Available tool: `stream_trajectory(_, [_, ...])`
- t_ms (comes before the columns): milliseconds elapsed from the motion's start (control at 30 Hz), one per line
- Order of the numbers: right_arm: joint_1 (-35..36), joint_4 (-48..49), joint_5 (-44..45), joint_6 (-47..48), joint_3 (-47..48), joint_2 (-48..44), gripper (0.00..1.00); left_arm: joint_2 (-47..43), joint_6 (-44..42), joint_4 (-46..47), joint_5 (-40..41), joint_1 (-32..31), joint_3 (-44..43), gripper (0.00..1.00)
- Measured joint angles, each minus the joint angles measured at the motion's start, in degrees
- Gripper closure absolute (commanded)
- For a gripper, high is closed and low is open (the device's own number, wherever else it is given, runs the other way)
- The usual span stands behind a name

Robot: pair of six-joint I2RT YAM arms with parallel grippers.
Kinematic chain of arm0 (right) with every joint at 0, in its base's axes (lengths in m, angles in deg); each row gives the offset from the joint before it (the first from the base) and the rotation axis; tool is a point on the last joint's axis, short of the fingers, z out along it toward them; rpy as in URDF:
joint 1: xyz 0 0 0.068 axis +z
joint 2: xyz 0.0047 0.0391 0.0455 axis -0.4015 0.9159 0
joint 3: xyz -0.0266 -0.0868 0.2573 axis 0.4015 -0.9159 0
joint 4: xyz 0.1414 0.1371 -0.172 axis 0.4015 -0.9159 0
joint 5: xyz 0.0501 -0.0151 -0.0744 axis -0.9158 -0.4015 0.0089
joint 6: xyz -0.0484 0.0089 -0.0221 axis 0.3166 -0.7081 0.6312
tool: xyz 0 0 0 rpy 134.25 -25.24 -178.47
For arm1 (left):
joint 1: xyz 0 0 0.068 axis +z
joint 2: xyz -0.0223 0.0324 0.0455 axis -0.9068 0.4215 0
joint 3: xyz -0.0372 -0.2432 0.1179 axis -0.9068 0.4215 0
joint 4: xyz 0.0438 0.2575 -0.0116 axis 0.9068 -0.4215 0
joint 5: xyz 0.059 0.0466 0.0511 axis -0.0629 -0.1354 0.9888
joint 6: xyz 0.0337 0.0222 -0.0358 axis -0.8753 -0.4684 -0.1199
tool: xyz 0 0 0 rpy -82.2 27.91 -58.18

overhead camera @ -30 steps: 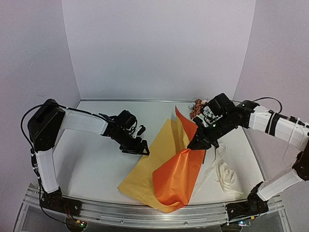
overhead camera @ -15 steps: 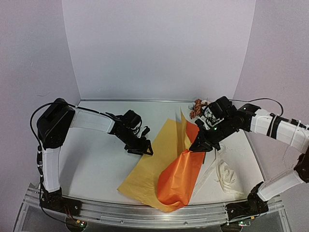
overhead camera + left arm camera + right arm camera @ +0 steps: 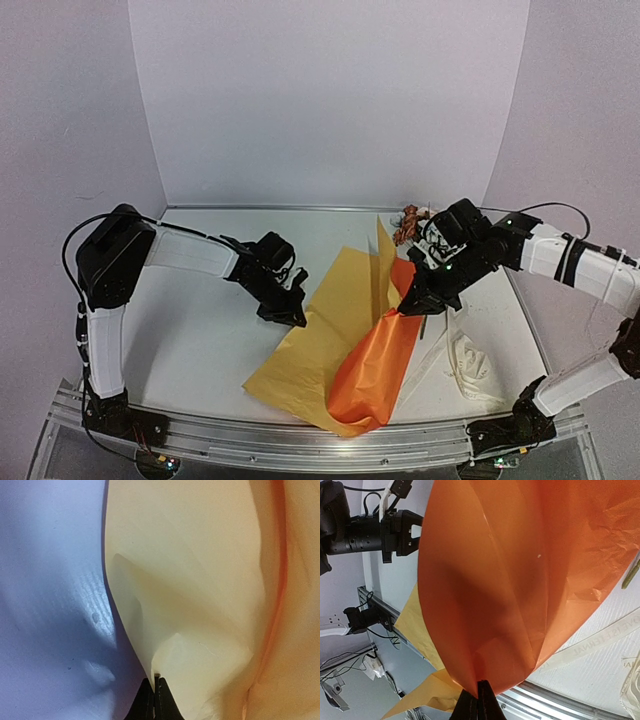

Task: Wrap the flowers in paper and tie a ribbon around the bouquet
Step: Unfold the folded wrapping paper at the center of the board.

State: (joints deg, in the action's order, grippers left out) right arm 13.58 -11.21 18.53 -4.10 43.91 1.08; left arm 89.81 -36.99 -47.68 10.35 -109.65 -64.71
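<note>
The paper (image 3: 325, 335) lies in the middle of the table, yellow face up, with its right part folded over so the orange face (image 3: 380, 365) shows. My left gripper (image 3: 297, 318) is shut on the sheet's left edge; the left wrist view shows the closed tips (image 3: 157, 677) pinching the pale yellow paper (image 3: 200, 580). My right gripper (image 3: 405, 305) is shut on the lifted orange fold (image 3: 520, 570), its tips (image 3: 479, 684) closed on the edge. The flowers (image 3: 410, 222) lie at the back right, partly hidden behind the right arm. The cream ribbon (image 3: 465, 355) is heaped at the right.
A strip of the ribbon (image 3: 600, 640) runs beside the orange fold near the table's metal front rail (image 3: 300, 435). White walls close the back and both sides. The left arm (image 3: 370, 530) shows in the right wrist view.
My left gripper has moved right to the paper's left edge and closed on it. The right gripper has shifted slightly, and the orange fold has narrowed and stands steeper.
</note>
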Motion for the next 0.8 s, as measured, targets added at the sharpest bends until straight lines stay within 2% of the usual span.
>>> stream_trajectory(233, [0.06, -5.25, 2.58, 2.0, 3.3, -1.2, 1.0, -5.52, 0.53, -3.31, 9.69, 1.28, 0.42, 1.0])
stream_trajectory(600, [3.54, -8.81, 9.0, 2.5, 4.01, -1.47, 1.0, -18.34, 0.33, -9.43, 25.99, 13.78, 5.48, 1.0])
stream_trajectory(733, [4.59, -7.85, 10.42, 2.25, 3.43, 1.87, 1.0, -20.24, 0.29, -11.08, 29.48, 15.89, 8.18, 1.0])
stream_trajectory(800, [4.9, -6.69, 11.03, 2.04, 2.87, 4.55, 0.95, -20.6, 0.31, -11.48, 30.6, 16.42, 8.93, 1.0])
